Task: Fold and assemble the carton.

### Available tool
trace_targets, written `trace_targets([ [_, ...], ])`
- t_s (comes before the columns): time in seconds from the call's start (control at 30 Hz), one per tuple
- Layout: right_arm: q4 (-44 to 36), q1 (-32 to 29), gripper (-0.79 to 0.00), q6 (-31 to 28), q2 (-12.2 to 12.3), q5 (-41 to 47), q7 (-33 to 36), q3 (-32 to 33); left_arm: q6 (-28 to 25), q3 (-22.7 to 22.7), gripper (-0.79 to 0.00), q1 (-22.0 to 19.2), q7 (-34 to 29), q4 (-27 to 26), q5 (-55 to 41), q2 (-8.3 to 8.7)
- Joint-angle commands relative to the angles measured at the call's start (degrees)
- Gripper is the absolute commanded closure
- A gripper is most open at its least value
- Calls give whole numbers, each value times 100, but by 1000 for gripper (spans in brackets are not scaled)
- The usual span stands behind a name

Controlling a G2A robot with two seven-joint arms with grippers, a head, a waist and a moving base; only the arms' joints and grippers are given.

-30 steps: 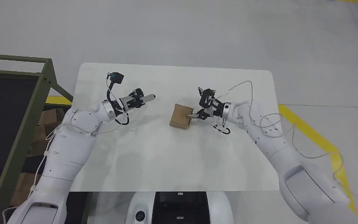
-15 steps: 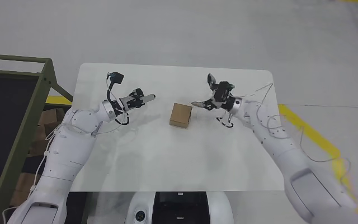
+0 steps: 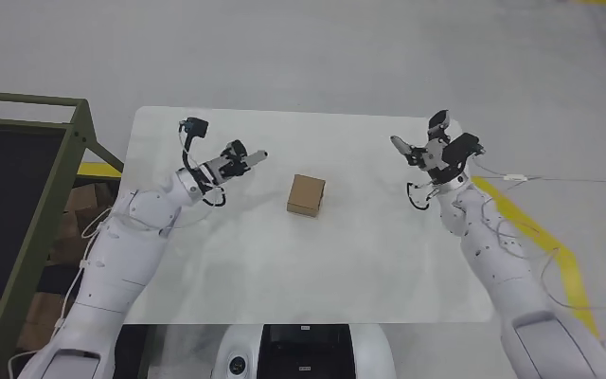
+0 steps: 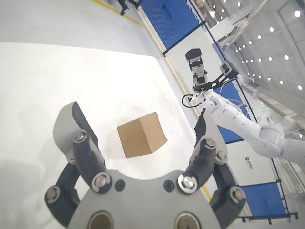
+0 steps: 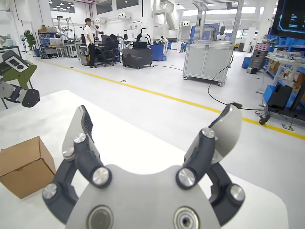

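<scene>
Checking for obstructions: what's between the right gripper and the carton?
In the top view, just bare table lies between the right gripper and the carton; they sit apart.

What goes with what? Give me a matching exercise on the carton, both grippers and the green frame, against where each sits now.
1. small brown cardboard carton
2. left gripper
3. right gripper
4. green metal frame

A. off the white table's left side
B. jaws open, near the table's far right corner
C. mid-table, closed up, untouched
D. jaws open, carton framed between them

Pairs: 1-C, 2-D, 3-B, 4-A.
</scene>
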Motion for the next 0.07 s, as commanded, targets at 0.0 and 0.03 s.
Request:
trace_targets([
  [0.0, 2, 4, -785, -2, -1, -20, -5, -7, 56, -2, -785, 79, 498, -109, -16, -30],
  [0.03, 2, 4, -785, -2, -1, -20, -5, -7, 134, 4, -785, 131, 894, -174, 48, -56],
])
